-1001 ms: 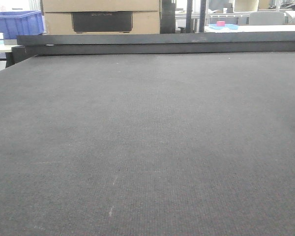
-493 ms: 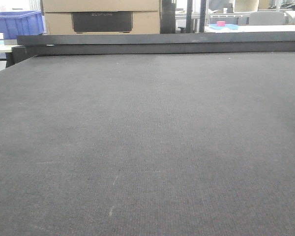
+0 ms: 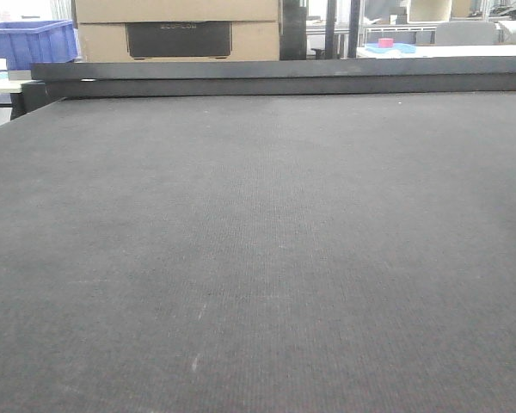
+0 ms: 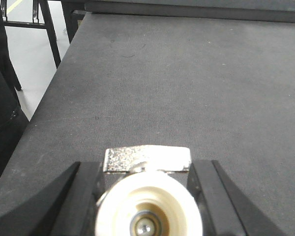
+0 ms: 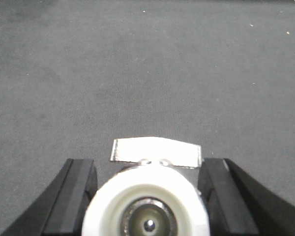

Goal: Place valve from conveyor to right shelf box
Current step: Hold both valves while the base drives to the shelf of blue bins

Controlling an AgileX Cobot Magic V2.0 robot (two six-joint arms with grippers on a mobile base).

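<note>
The conveyor (image 3: 258, 241) filled my front view, its black rail (image 3: 284, 76) running across the top. At upper left sat a blue bin (image 3: 30, 41), contents hidden. At upper right a blue tray (image 3: 406, 48) held a pink object (image 3: 385, 41). The left end effector (image 4: 145, 169) flanked a white disc (image 4: 148, 204), and the right end effector (image 5: 148, 164) flanked a second white disc (image 5: 147, 209). I couldn't tell the grip of either, nor whether either disc was the valve.

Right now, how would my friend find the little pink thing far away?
Look past the conveyor and its black rail to the pale tabletop at the top right. At the light blue tray there sits the pink block, the only pink thing in view.
</note>
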